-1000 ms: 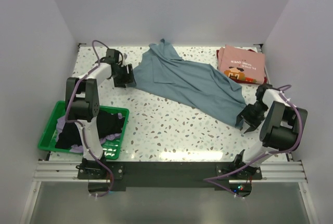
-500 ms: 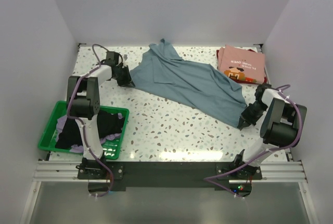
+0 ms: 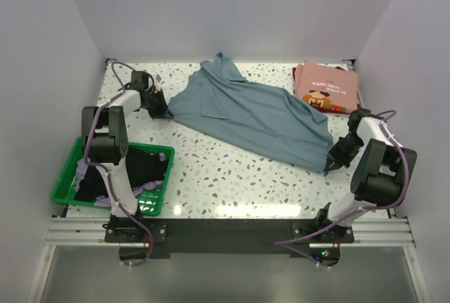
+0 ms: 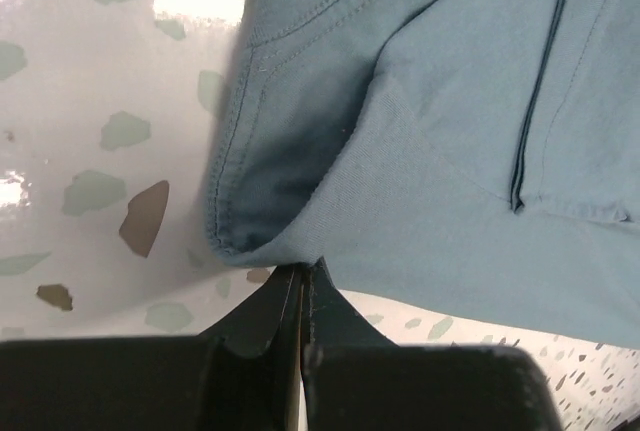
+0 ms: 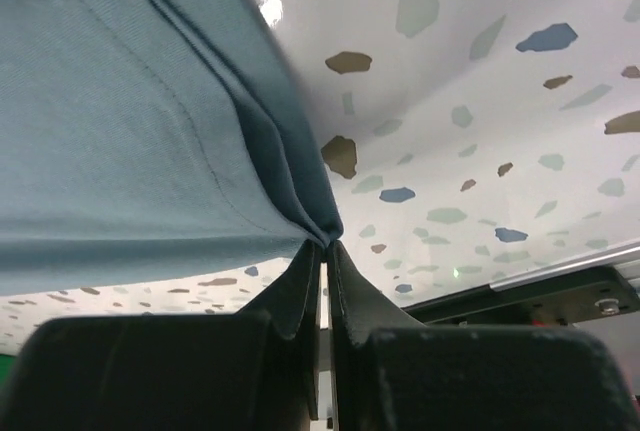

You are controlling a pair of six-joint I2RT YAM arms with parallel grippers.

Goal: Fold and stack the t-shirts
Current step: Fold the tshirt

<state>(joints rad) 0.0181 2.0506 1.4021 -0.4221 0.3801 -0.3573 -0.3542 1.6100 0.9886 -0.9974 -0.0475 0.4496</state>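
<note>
So the robot has the grey-blue t-shirt by both ends here. The left gripper has its jaws pressed together on a little nip of cloth right at the hemmed corner. The right gripper is pinching a bunched-up pleat at the opposite edge. Both bites look pretty thin, just the very edge of the fabric.

To do this step well, the arms probably want to draw apart evenly and gently so the shirt goes taut without either pinch slipping off. Yank one side harder and that small corner grab on the left looks like the first to go. Staying low over the table should help the cloth settle flat instead of swinging.

The shirt itself lies diagonally across the middle of the table, running from the far left down toward the near right. It's plain and soft, not flat at all: one part is doubled over on itself near the left end, a bit of it pokes up toward the far wall, and there are long creases along it.

The pink t-shirt sits folded in the far right corner, well apart from it. Dark and lavender cloth is heaped in the green basket at the near left.
</note>
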